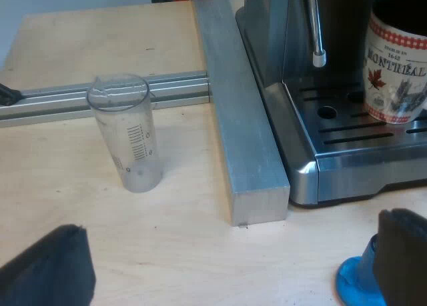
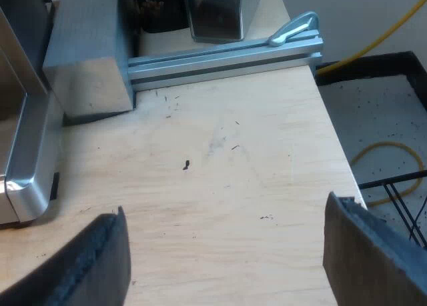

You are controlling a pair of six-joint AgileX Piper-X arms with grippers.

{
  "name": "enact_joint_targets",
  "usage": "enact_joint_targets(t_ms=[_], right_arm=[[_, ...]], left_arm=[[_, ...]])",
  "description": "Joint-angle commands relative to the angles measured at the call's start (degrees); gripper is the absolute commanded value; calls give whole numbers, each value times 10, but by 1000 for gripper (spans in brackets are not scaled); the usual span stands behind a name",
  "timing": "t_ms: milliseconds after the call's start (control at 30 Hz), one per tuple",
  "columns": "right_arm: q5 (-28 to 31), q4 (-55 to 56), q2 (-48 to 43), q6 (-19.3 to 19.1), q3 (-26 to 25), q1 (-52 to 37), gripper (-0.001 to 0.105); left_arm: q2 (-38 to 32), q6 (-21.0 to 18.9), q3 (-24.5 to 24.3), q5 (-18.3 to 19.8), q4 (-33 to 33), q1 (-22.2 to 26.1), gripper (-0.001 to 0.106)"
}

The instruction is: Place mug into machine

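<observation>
Left gripper [image 1: 223, 263] and right gripper [image 2: 230, 259] hold jaws apart; red-white Montreal mug [image 1: 395, 66] stands on machine's tray [image 1: 353, 138].

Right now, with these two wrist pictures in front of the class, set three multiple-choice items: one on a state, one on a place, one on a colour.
1. The measuring glass on the table is:
A lying on its side; B upright and empty; C upright and full of beans.

2. The mug stands:
A on the table by the measuring glass; B on the drip tray of the espresso machine; C on top of the measuring glass.

3. The leaf printed on the mug is:
A green; B blue; C red.

Answers:
1 B, its open rim faces up and the table shows through its clear wall.
2 B, its base sits on the slotted metal drip tray.
3 C, a red maple leaf sits beside the lettering.
</observation>
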Motion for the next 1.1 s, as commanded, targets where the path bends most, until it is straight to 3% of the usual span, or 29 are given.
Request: enact_joint_targets(t_ms=[33, 1100], right_arm=[[0, -5, -23, -6, -4, 0, 63], [0, -5, -23, -6, -4, 36, 63]], left_arm=[[-80, -1, -1, 2, -10, 0, 86], [-80, -1, -1, 2, -10, -12, 86]])
